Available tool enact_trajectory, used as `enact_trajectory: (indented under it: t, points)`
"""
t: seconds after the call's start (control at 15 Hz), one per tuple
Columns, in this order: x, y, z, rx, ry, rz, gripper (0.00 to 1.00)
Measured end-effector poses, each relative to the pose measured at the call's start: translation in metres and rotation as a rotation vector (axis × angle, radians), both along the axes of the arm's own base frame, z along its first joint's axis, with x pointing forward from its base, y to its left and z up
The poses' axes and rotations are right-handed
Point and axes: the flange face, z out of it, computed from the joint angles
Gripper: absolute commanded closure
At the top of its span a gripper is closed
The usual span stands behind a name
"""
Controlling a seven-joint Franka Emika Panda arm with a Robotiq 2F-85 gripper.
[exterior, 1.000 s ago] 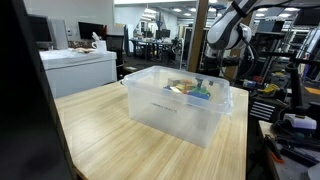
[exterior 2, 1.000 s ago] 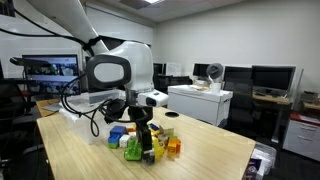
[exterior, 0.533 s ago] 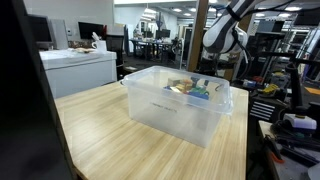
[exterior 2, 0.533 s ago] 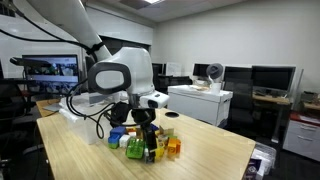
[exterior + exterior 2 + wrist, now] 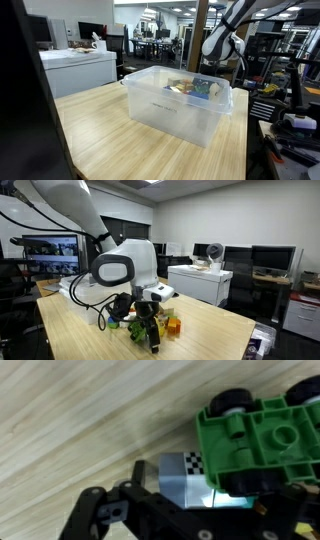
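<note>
gripper: the gripper (image 5: 151,338) hangs with its jaws spread wide and nothing in them, tips pointing down just above the bench (image 5: 215,340).
nearest thing: a green toy car (image 5: 262,435) with black wheels, just beside the fingers. there's a small checkered block (image 5: 186,472) right up against it.
where: the car is part of a little toy pile well in from the bench's front edge, with an orange block (image 5: 172,326) on the pile's outer side.
bin: a clear plastic bin (image 5: 180,115) stands near the pile, apart from the gripper.
risk: imo the jaws sit off to the car's side, so a fingertip could land on top of it or nudge it, and lying wheels up it could slide or tip.
risk 2: the pile is packed tight, so a grab could catch the checkered block too.
</note>
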Motion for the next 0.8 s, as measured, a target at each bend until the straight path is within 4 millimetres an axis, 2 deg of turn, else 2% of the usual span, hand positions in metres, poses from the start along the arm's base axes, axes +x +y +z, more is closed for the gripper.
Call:
enact_trajectory:
  t: [0.07, 0.2, 0.33, 0.47, 0.53, 0.8]
  points:
    - [0.0, -0.002, -0.002, -0.001, 0.002, -0.006, 0.25]
    - [0.001, -0.003, -0.002, -0.003, 0.001, -0.009, 0.34]
    - [0.0, -0.007, 0.0, -0.007, -0.002, -0.015, 0.51]
    - [-0.003, -0.011, 0.0, -0.014, 0.003, -0.018, 0.58]
    - [-0.004, -0.013, 0.001, -0.018, 0.006, -0.016, 0.66]
    - [-0.004, -0.016, 0.008, -0.04, 0.019, 0.021, 0.68]
